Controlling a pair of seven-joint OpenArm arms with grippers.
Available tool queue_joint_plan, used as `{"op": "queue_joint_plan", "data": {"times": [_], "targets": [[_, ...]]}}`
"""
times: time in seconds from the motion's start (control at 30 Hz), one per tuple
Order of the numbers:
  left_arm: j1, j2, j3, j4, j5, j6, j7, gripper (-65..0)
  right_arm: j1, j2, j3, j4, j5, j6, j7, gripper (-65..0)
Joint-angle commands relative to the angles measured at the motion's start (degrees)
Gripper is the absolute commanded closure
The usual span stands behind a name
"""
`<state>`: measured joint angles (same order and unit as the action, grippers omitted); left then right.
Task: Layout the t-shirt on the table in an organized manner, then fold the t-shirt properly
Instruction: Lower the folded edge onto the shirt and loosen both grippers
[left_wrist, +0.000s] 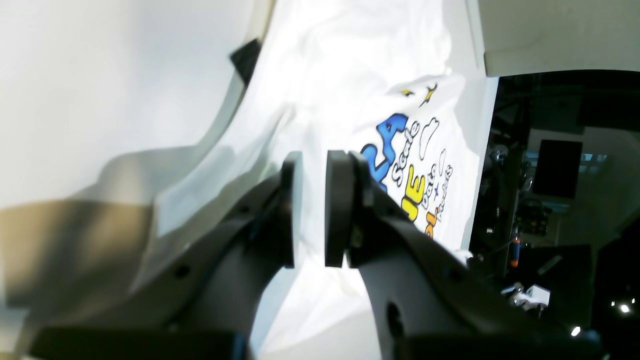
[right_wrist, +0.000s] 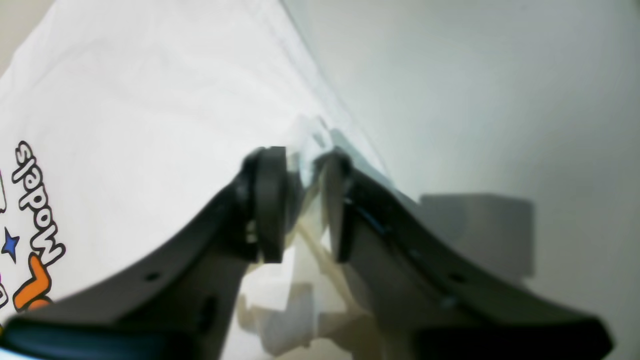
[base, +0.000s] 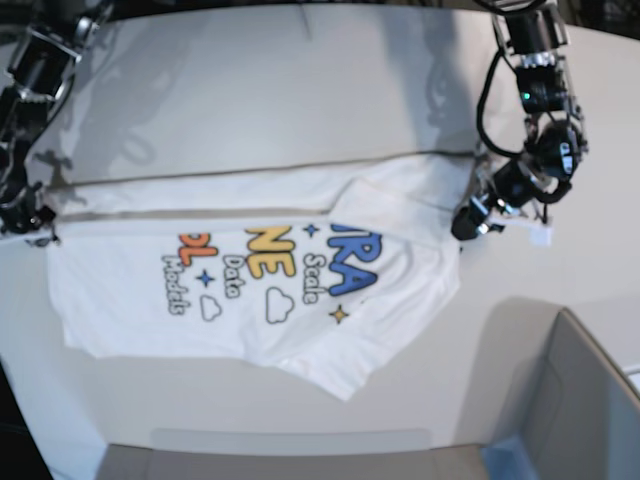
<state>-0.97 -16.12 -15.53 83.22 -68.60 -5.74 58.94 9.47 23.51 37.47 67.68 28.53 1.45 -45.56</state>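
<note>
Two tools, left and right, stand narrowly parted over the t-shirt; grey box nearby.

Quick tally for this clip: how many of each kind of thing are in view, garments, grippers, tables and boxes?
T-shirt: 1
Grippers: 2, the left gripper and the right gripper
Table: 1
Grey box: 1, at the table corner
Total: 5
</note>
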Motion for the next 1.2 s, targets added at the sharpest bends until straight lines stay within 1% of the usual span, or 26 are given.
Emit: {"op": "queue_joint_plan", "data": {"times": [0.0, 0.03, 0.1, 0.17, 0.27, 0.37, 0.47, 0.5, 0.57, 0.67, 0.7, 0.77, 0.83, 0.93, 1.0, 1.07, 1.17], "targets": [[-1.0, -0.6, -0.3, 1.0, -1.3, -0.4, -0.3, -9.7, 1.0, 2.2, 0.3, 1.4, 0.8, 0.5, 1.5, -22.1], [-1.0, -0.6, -0.3, 1.2, -1.4, -0.4, -0.3, -9.7, 1.0, 2.6, 0.3, 1.4, 0.9, 0.6, 1.5, -24.0], [-1.0, -0.6, -0.3, 3.1, -1.4, -0.4, -0.3, -9.7, 1.1, 2.6, 0.5, 2.8, 1.0, 0.6, 1.5, -25.4], [-0.8, -0.6, -0.4, 6.5, -1.4, -0.4, -0.3, -9.6, 0.7, 2.4, 0.6, 6.8, 1.0, 0.6, 1.5, -25.5], [-0.6, -0.6, -1.0, 13.4, -1.5, -0.4, -0.6, -9.6, -2.6, 2.1, 0.7, 14.6, 1.0, 0.6, 1.1, -25.5], [1.9, -0.4, -2.8, 18.5, -1.4, -0.4, -0.6, -9.6, -6.1, 0.1, 1.3, 22.6, 1.0, 0.3, 1.1, -25.5], [3.8, -0.4, -3.9, 20.1, -1.3, -0.4, -0.6, -9.6, -9.0, -2.5, 5.5, 26.3, 1.0, 0.3, 1.0, -25.5], [4.5, -0.4, -4.3, 20.4, -1.3, -0.4, -0.5, -9.6, -9.4, -3.2, 6.6, 26.3, 1.0, 0.3, 0.6, -25.5], [6.3, -0.4, -4.3, 21.1, -1.3, -0.4, -0.4, -9.6, -9.8, -3.9, 9.7, 25.6, 1.9, 0.5, -3.5, -25.5], [8.0, -0.4, -4.3, 22.3, -1.3, -0.4, -0.4, -9.6, -10.2, -3.9, 14.6, 22.7, 6.3, 0.7, -9.0, -25.5], [8.7, -0.4, -4.3, 22.8, -1.3, -0.4, -0.4, -9.6, -11.1, -3.8, 15.8, 21.2, 8.0, 0.7, -9.5, -25.5], [9.5, -0.4, -4.3, 23.2, -1.3, -0.4, -0.6, -9.6, -12.5, -3.4, 16.3, 18.5, 10.5, 0.7, -9.6, -25.5], [9.7, -0.4, -4.3, 23.2, -1.3, -0.4, -0.6, -9.6, -13.3, -2.4, 16.1, 16.1, 12.2, 0.7, -9.6, -25.5], [10.2, -0.4, -4.2, 23.2, -1.4, -0.5, -0.5, -9.6, -13.4, -2.0, 16.1, 12.0, 12.7, 0.9, -9.5, -25.5], [10.6, -0.4, -4.2, 23.2, -1.4, -0.5, -0.5, -9.6, -13.2, -1.8, 16.1, 9.9, 12.7, 3.0, -8.8, -25.5], [10.6, -0.4, -4.2, 23.2, -1.4, -0.5, -0.5, -9.6, -13.2, -1.2, 15.9, 8.3, 12.5, 4.3, -7.3, -25.5], [11.7, -0.4, -4.3, 23.2, -1.4, -0.5, -0.6, -9.6, -11.8, 0.6, 12.9, 5.9, 12.5, 4.5, -7.1, -25.5]]}}
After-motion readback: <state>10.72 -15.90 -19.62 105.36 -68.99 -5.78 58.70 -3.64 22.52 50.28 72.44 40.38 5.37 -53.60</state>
